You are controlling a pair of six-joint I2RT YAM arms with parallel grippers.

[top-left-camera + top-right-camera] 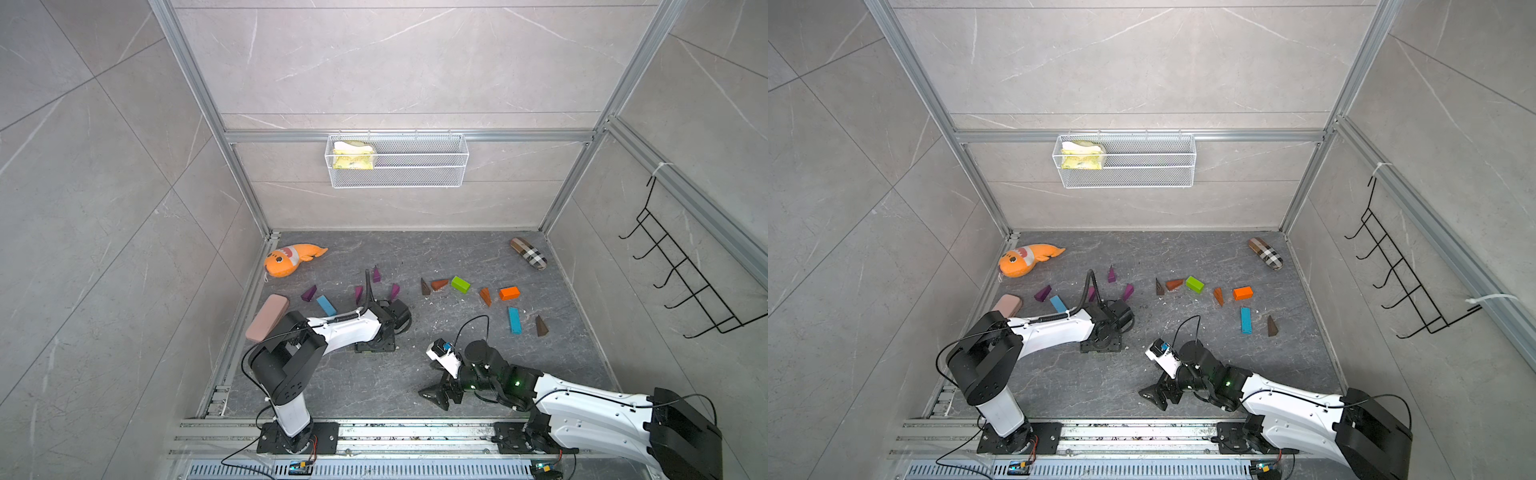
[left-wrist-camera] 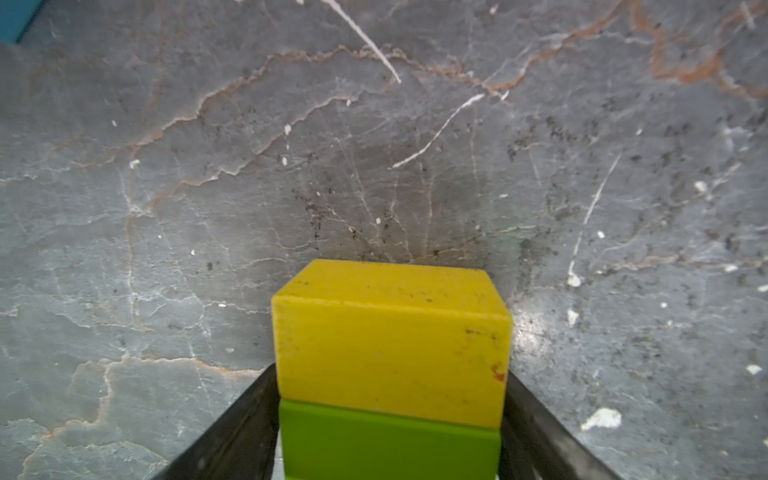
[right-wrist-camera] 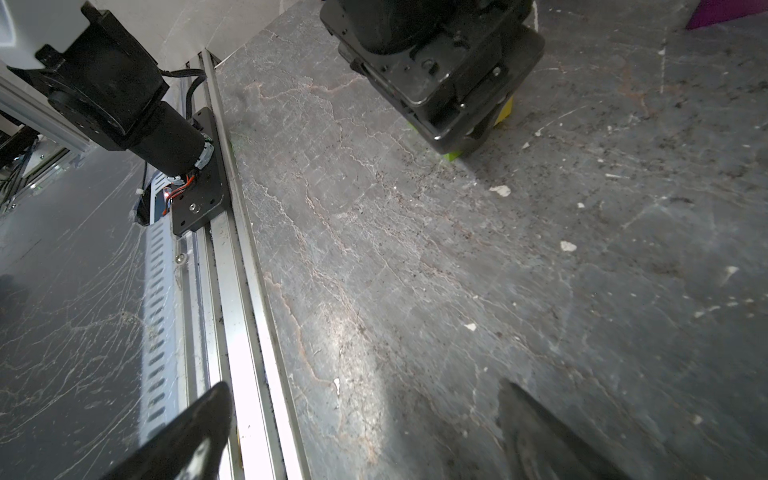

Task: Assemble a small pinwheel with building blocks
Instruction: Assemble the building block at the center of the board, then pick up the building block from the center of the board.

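Observation:
In the left wrist view a yellow block [image 2: 390, 332] lies side by side with a green block [image 2: 388, 440] on the dark floor. My left gripper [image 2: 390, 370] points down over them, its black fingers [image 2: 249, 415] tight against both sides of the yellow one. In both top views this gripper [image 1: 374, 347] [image 1: 1100, 347] sits low on the floor and hides the pair. My right gripper [image 1: 436, 395] [image 3: 361, 386] is open and holds nothing, near the front. Loose blocks lie behind: purple wedges [image 1: 308, 293], light-blue bars [image 1: 514, 320], a green brick [image 1: 460, 284], an orange brick [image 1: 509, 293], brown wedges [image 1: 541, 326].
An orange plush fish [image 1: 291, 259] and a pink case [image 1: 267, 318] lie at the left wall. A plaid case [image 1: 528, 253] lies back right. A wire basket [image 1: 397, 160] hangs on the back wall, a black hook rack [image 1: 681, 282] on the right. The metal rail [image 1: 374, 432] runs along the front.

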